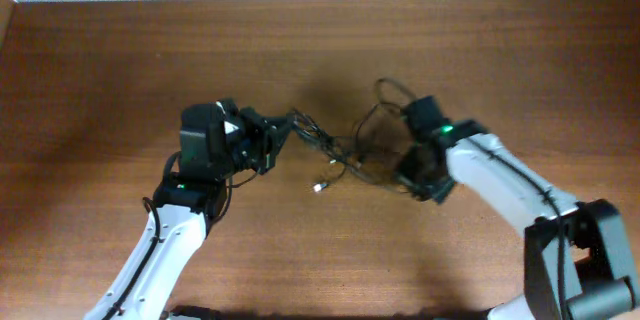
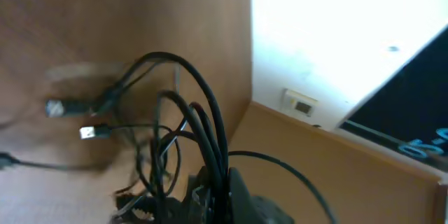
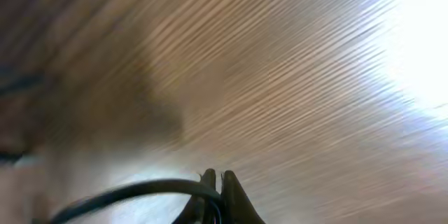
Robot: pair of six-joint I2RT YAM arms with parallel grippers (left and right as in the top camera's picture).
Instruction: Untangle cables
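A tangle of thin black cables [image 1: 345,150] is stretched over the wooden table between my two grippers, with a small silver plug [image 1: 318,187] hanging below it. My left gripper [image 1: 283,138] is shut on one end of the bundle; in the left wrist view several black cords [image 2: 203,122] rise from between its fingers [image 2: 210,192], and plug ends [image 2: 87,132] lie on the table beyond. My right gripper [image 1: 418,182] is shut on a black cable [image 3: 133,191] that curves leftward from its fingertips [image 3: 218,182]. A loop of cable [image 1: 392,90] sticks out behind the right wrist.
The wooden table [image 1: 320,50] runs to a white wall edge at the back. In the left wrist view a white surface [image 2: 336,35] with a small socket plate [image 2: 301,103] and a dark screen [image 2: 413,122] show beyond the table.
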